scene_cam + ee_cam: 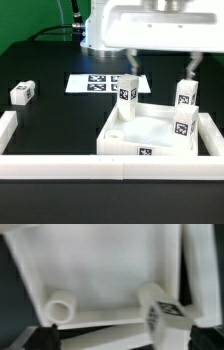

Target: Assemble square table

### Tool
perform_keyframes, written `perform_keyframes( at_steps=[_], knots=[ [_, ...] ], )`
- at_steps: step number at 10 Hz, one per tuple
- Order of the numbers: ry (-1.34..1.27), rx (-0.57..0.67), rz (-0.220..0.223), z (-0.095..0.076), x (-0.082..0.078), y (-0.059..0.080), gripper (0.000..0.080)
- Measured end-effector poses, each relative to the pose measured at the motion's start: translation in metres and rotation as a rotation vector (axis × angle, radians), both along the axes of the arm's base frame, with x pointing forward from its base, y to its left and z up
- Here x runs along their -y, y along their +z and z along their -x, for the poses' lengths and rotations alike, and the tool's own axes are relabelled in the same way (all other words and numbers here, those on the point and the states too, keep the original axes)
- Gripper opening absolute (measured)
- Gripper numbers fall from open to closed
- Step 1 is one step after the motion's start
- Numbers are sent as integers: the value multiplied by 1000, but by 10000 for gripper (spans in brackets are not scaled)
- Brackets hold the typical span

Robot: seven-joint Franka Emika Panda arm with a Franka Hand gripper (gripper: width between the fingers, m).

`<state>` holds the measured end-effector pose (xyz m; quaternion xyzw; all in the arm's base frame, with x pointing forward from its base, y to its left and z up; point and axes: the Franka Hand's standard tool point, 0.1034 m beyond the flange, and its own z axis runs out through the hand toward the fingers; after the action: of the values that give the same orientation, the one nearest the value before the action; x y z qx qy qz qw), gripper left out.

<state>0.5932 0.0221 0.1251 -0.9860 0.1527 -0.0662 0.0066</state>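
Above the tabletop [150,132], near the table's [60,120] walled corner, your pincer [160,65] hangs spread and empty; three legs [128,96] stand in it upright.

White tabletop [100,274] fills view; round corner socket [61,309]; tagged leg [163,308] upright nearby.

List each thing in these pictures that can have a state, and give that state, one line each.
gripper: open, empty, above the tabletop.
square tabletop: lying flat, tray side up.
three legs: upright on the tabletop.
fourth leg: lying loose on the table, unattached.
marker board: flat on the table.
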Motion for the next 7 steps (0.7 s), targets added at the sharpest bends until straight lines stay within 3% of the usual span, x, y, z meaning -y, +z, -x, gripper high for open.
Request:
perform_keyframes(
  at_steps=[2, 3, 7],
  knots=[
    [33, -11, 23, 28, 50, -3, 649],
    [47, -11, 30, 29, 65, -2, 649],
    [65, -15, 33, 30, 65, -4, 649]
  ],
)
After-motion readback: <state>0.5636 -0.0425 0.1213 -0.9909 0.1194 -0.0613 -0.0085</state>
